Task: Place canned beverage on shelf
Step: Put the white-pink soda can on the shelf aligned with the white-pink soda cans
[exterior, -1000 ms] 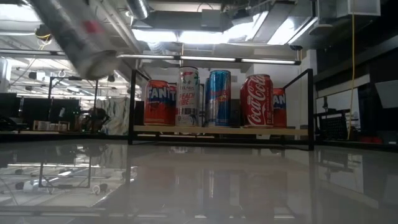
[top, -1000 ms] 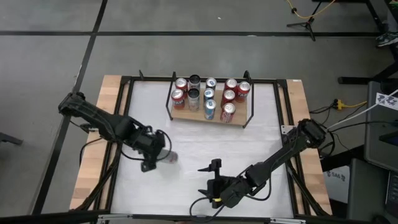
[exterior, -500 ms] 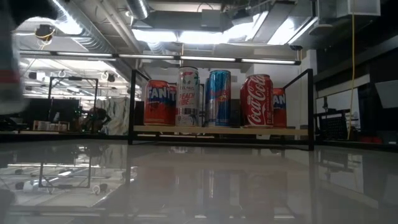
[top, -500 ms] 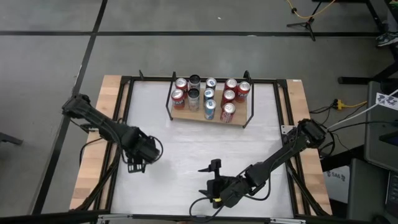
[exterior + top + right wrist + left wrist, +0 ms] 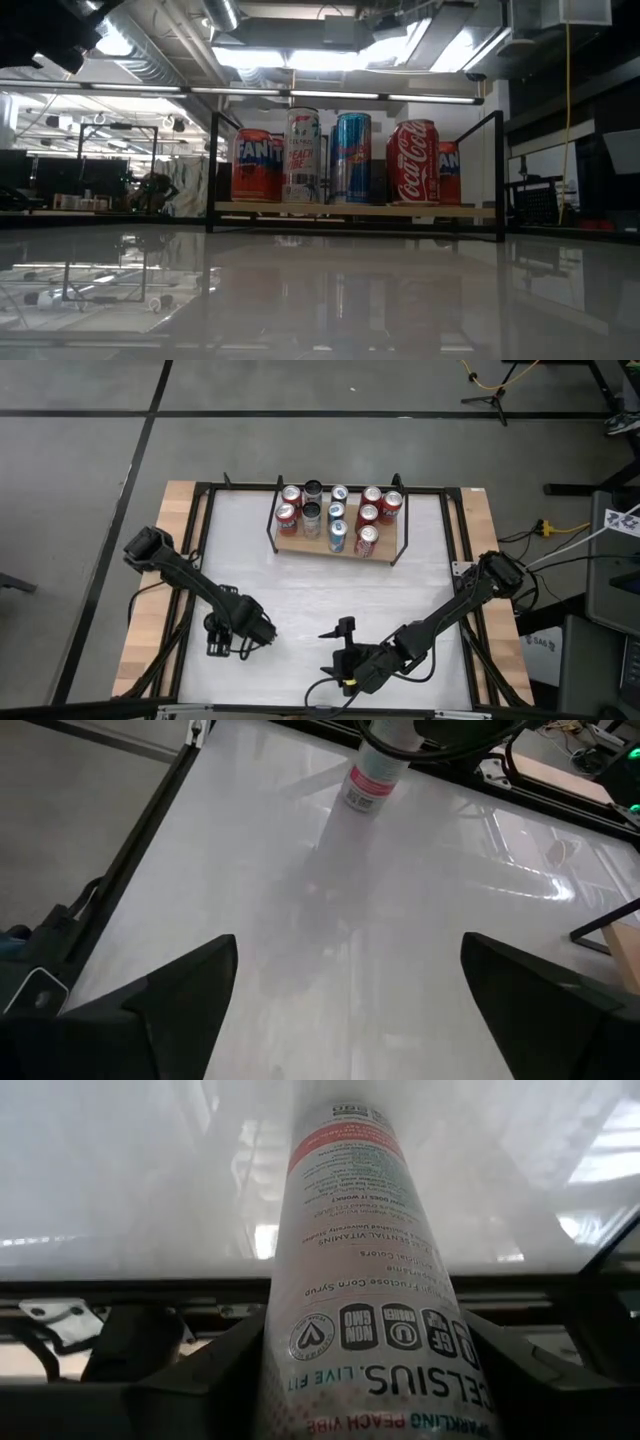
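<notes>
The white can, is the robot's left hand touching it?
Touching. The left wrist view shows the white can wedged between the left hand's two dark fingers, pressed against both sides.

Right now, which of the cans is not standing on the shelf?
The slim white Celsius can, clamped in the left end effector over the white table's near left part. All other cans stand upright on the wooden shelf at the far edge.

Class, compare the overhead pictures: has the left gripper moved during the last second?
Yes. The left gripper, holding a can, has moved away from the shelf, toward the table's near edge.
</notes>
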Controlling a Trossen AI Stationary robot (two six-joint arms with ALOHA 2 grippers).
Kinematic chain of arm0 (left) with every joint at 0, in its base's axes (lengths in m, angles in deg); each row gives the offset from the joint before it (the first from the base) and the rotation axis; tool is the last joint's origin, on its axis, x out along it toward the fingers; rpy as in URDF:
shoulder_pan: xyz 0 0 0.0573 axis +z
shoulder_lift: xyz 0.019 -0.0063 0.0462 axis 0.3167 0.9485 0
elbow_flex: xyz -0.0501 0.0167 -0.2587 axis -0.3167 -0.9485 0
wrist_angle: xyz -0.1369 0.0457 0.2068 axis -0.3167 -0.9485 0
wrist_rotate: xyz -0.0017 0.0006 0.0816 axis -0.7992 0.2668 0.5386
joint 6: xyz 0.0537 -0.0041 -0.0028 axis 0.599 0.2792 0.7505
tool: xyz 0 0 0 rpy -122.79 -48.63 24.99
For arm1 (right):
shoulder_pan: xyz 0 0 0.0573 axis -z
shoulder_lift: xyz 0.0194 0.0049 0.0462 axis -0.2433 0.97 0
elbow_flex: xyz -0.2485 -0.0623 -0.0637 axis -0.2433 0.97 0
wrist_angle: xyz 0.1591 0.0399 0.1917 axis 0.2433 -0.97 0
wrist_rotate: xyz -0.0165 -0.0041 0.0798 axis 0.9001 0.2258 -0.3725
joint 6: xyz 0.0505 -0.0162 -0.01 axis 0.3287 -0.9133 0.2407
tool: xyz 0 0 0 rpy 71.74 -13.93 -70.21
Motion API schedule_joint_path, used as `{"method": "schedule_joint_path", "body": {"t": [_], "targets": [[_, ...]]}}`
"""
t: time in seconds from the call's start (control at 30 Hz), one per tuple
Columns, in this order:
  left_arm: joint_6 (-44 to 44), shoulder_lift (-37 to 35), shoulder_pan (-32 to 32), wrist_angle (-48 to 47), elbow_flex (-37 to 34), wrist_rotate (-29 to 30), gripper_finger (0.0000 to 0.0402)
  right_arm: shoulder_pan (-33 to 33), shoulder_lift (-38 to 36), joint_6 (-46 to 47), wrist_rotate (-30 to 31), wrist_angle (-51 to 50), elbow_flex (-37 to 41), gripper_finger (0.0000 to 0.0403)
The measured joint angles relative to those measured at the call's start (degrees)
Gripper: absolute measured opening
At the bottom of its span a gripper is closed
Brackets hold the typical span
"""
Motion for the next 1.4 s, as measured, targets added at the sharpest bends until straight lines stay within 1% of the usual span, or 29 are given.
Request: {"method": "schedule_joint_path", "body": {"t": [0.27, 0.6, 0.9, 1.03, 1.23, 1.4], "targets": [[0.9, 1.0, 0.2, -1.2, 1.1, 0.3, 0.0247, 0.0, 0.0, 0.0, -0.4, 0.0, 0.0, 0.0374], [0.7, 1.1, 0.1, -1.0, 1.8, 2.5, 0.0291, 0.0, 0.0, 0.0, -1.0, 0.0, 0.0, 0.0374], [0.5, 1.1, 0.2, -1.4, 1.8, 2.3, 0.0294, 0.0, 0.0, 0.0, -1.0, 0.0, 0.0, 0.0374], [-1.1, 1.1, 0.5, -1.5, 1.8, 2.1, 0.0294, 0.0, 0.1, 0.0, -1.0, 0.0, 0.0, 0.0374], [0.6, 1.1, 0.5, -1.5, 1.8, 2.4, 0.0294, 0.0, 0.1, 0.0, -1.0, 0.0, 0.0, 0.0374], [0.3, 1.1, 0.6, -0.9, 1.9, 4.8, 0.0295, 0.0, 0.1, 0.0, -1.0, 0.0, 0.0, 0.0374]]}}
